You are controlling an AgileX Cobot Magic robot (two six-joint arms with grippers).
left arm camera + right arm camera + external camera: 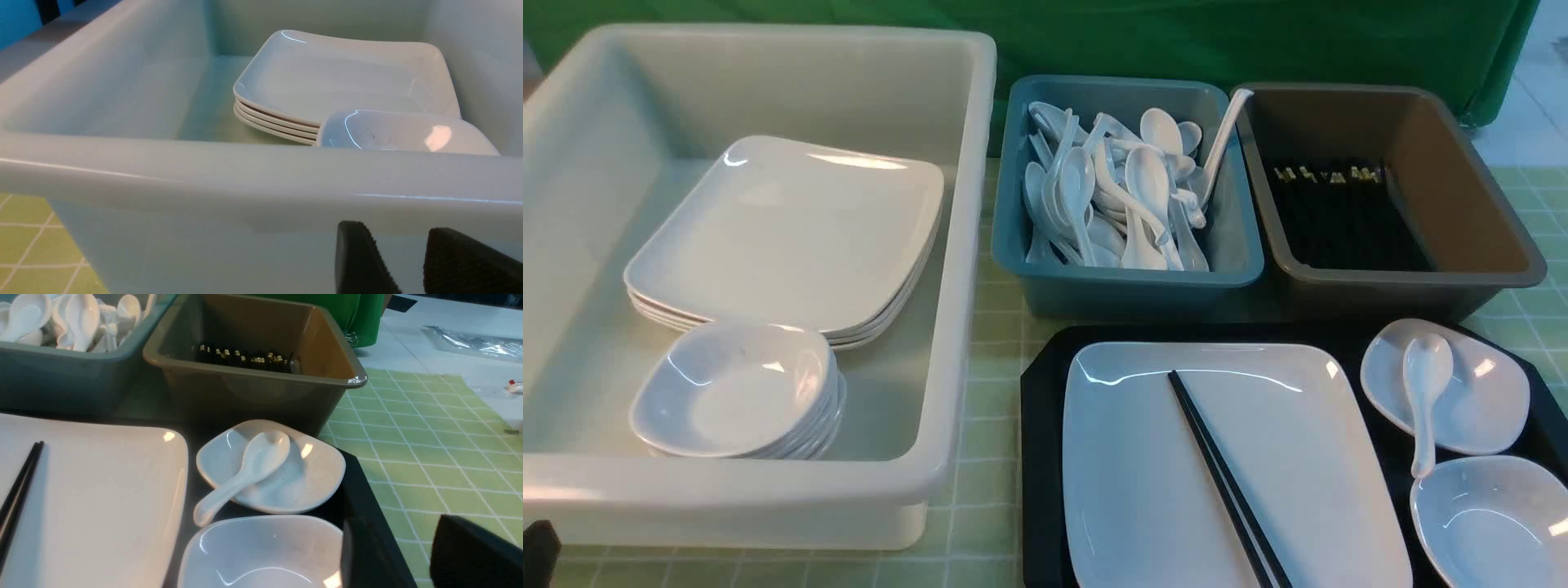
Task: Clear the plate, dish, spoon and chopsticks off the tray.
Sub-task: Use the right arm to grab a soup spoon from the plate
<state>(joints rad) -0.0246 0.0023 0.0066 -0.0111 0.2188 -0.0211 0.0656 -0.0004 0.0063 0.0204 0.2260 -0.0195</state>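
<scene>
The black tray [1041, 457] lies at the front right. On it rests the large white plate [1225, 457], with the black chopsticks [1219, 465] laid slantwise across it. Beside the plate sit two small white dishes. The spoon [1425, 384] lies in the farther dish [1486, 400], and the nearer dish [1494, 523] is empty. My right gripper [396, 522] hangs open and empty at the tray's right rim [367, 506], close to the nearer dish [261, 551]. My left gripper [395, 228] is open and empty, low in front of the white tub's near wall [245, 175].
The large white tub [964, 245] at left holds a stack of plates [792, 237] and a stack of small dishes [739, 392]. Behind the tray stand a teal tub [1127, 286] full of spoons and a brown-grey tub [1486, 245] with chopsticks. A green checked cloth [429, 457] covers the table.
</scene>
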